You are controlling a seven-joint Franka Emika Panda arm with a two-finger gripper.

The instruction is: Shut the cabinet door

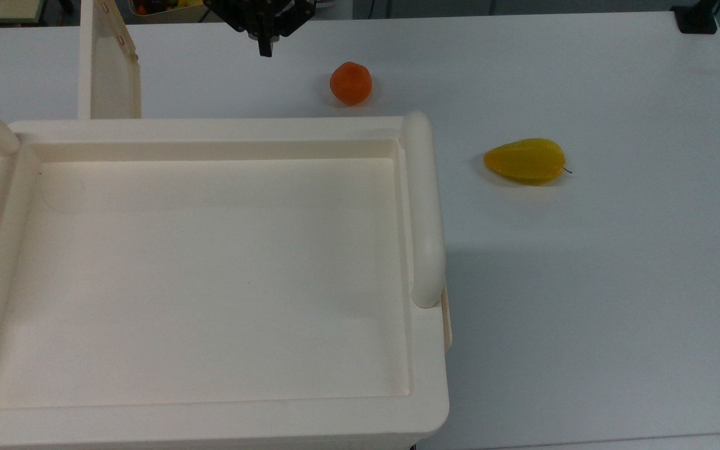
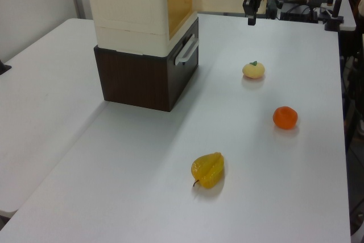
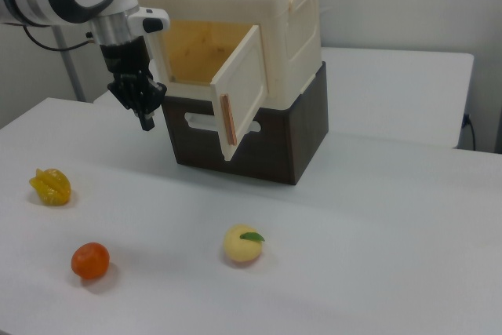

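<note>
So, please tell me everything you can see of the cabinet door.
The cabinet door is a flat cream panel, plastic by its look, with a raised rim and a reddish-brown strip on its free edge. It stands open, swung outward from the cabinet, hinged at the right view's right side, showing the yellowish inside. Nothing touches it; the gripper hangs apart from it.
</note>
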